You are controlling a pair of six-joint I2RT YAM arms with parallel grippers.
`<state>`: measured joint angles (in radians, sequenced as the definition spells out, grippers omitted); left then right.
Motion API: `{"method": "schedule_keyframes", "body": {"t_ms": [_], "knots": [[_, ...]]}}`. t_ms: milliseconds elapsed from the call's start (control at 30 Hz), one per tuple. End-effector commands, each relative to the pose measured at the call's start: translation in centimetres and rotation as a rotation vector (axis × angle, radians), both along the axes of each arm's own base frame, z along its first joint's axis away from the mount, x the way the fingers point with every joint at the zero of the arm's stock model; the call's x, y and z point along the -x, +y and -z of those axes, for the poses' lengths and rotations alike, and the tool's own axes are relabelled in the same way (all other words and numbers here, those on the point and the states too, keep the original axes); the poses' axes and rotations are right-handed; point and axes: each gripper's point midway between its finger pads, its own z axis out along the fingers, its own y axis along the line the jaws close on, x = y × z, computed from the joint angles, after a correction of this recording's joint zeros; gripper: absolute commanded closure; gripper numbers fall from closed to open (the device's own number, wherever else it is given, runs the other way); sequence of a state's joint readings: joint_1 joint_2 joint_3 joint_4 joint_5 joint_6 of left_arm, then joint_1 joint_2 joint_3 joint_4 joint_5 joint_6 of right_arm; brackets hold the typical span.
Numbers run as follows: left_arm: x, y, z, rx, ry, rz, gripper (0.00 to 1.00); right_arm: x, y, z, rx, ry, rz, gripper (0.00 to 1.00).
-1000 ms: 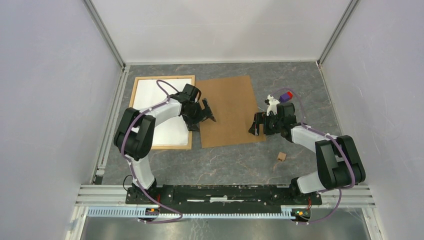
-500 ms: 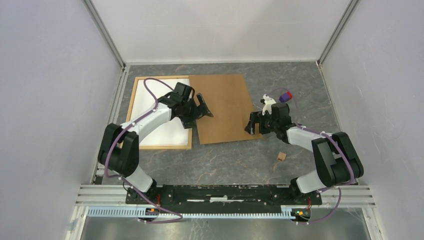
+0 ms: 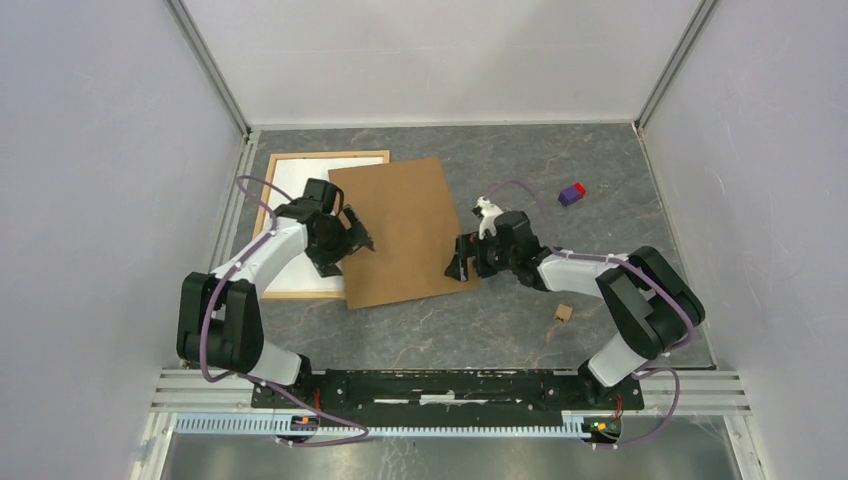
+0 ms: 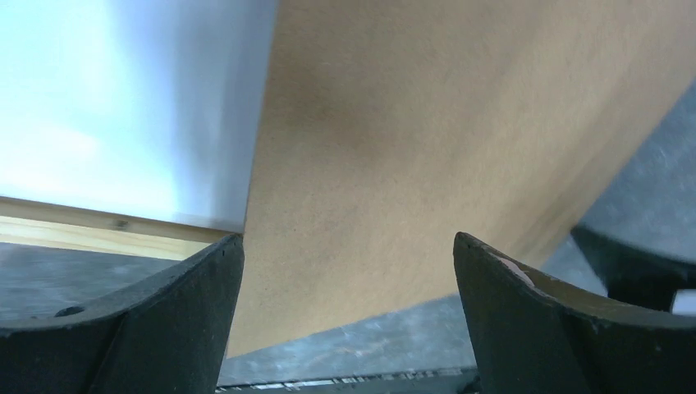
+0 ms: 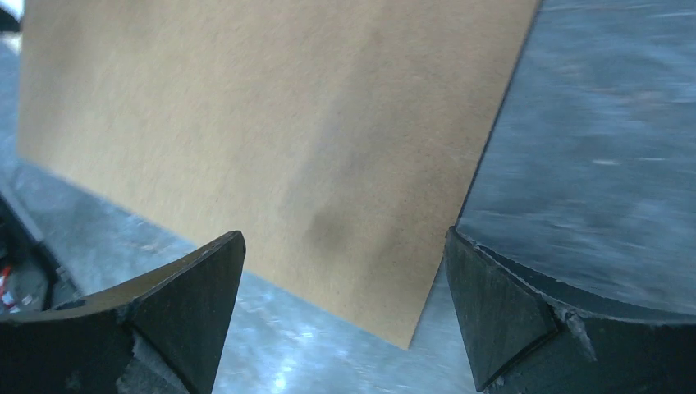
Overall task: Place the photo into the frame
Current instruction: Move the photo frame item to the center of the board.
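The frame (image 3: 300, 157), light wood strips, lies flat at the back left with a white sheet (image 3: 290, 200) inside it. Its wood edge shows in the left wrist view (image 4: 82, 226). The sunflower photo is not visible. A plain brown backing board (image 3: 400, 230) lies tilted over the frame's right part. My left gripper (image 3: 350, 240) is open over the board's left edge (image 4: 254, 164). My right gripper (image 3: 462, 262) is open over the board's near right corner (image 5: 410, 328). Neither pair of jaws closes on anything.
A purple and red block (image 3: 571, 193) lies at the back right. A small wooden cube (image 3: 563, 313) lies near the right arm. Metal rails run along the left wall (image 3: 225, 230) and the near edge (image 3: 450, 385).
The brown board has slid left and turned, and now overlaps the frame's right side. Both grippers have moved left with it, still open.
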<state>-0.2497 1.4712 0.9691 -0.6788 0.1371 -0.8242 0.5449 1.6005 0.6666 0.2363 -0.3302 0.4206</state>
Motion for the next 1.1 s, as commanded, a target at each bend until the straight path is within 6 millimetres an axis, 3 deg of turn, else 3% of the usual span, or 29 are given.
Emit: {"method": "schedule_keyframes", "body": {"t_ms": [0, 133, 333, 433, 600, 633, 667, 800, 1067], "knots": [[-1.6, 2.5, -1.7, -0.05, -0.074, 0.036, 0.0, 9.9, 4.3, 2.6, -0.065, 0.347, -0.193, 0.03], [-1.1, 9.4, -1.8, -0.353, -0.048, -0.003, 0.0, 11.1, 6.0, 1.7, -0.091, 0.328, -0.262, 0.03], [-1.5, 13.5, -6.3, -0.538, -0.154, -0.036, 0.0, 9.0, 4.5, 1.6, -0.006, 0.263, -0.278, 0.02], [-3.2, 15.2, -8.8, -0.602, -0.244, -0.115, 0.0, 8.3, 3.5, 1.1, -0.019, 0.246, -0.268, 0.02], [-8.0, 18.4, -11.6, -0.677, -0.341, -0.234, 0.0, 7.2, 1.9, 0.9, -0.043, 0.225, -0.248, 0.02], [-9.2, 19.0, -11.6, -0.667, -0.339, -0.247, 0.0, 6.9, 2.0, 0.9, -0.056, 0.224, -0.248, 0.02], [-10.1, 20.8, -11.0, -0.659, -0.319, -0.28, 0.0, 6.5, 2.1, 0.9, -0.074, 0.223, -0.245, 0.02], [-13.9, 22.4, -9.5, -0.525, -0.336, -0.255, 0.0, 4.4, 2.6, 1.2, -0.146, 0.235, -0.19, 0.02], [-17.0, 27.5, -4.8, -0.386, -0.271, -0.256, 0.0, 1.0, 4.6, 0.4, -0.309, 0.212, -0.13, 0.05]]}}
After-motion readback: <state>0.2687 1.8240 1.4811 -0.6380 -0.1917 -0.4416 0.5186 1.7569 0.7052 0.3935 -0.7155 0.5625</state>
